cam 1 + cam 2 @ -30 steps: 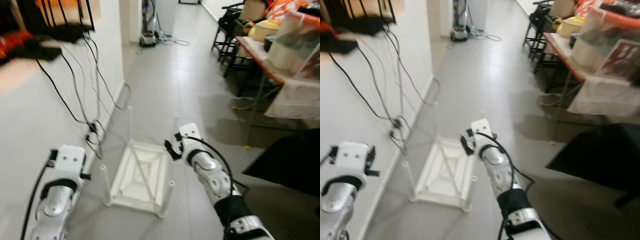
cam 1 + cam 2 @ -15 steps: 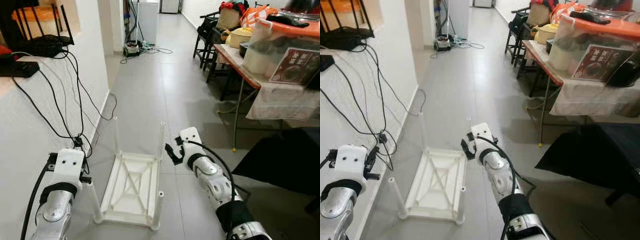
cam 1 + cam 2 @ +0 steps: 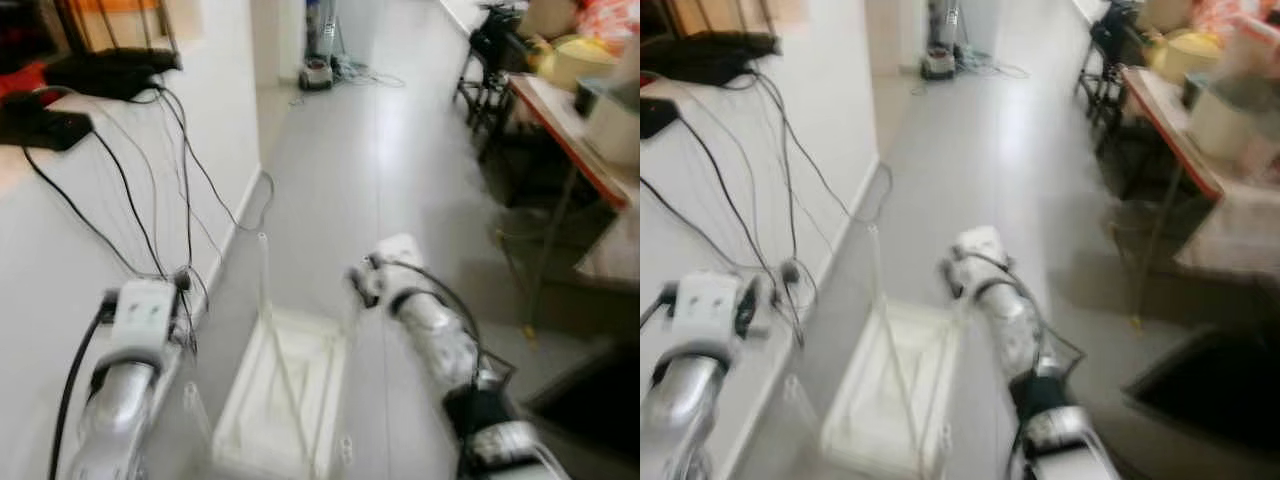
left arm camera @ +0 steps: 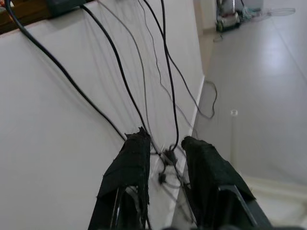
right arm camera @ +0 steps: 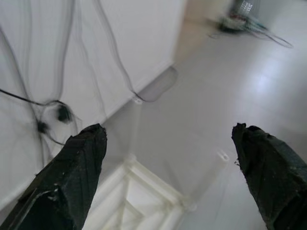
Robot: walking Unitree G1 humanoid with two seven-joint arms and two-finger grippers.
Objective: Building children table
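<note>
1. The small white plastic children's table (image 3: 285,400) lies upside down on the grey tiled floor (image 3: 400,170), just beside the white wall (image 4: 57,120). It sits low in my head views, between my two arms, with its thin legs pointing up.

2. I judge it light and fairly stiff, a moulded plastic piece with a ribbed underside and a cross brace. It looks smooth, so it may slip under my padded fingers.

3. The thin white legs (image 3: 264,270) look slender and could flex or pop from their sockets under a sideways pull. I would rather grip the frame rim near a corner, or a leg low down at its base.

4. My right tool (image 5: 170,177) hovers above the far end of the frame with its black fingers (image 5: 72,177) spread wide and nothing between them. A leg tip and a corner socket show below it.

5. My left tool (image 4: 165,158) is held up beside the wall with only a narrow gap between its fingers, gripping nothing. It points toward the black cables (image 4: 168,72) hanging down the wall to a plug near the skirting.

6. The head views are blurred, so I cannot tell how firmly the legs are seated.
</note>
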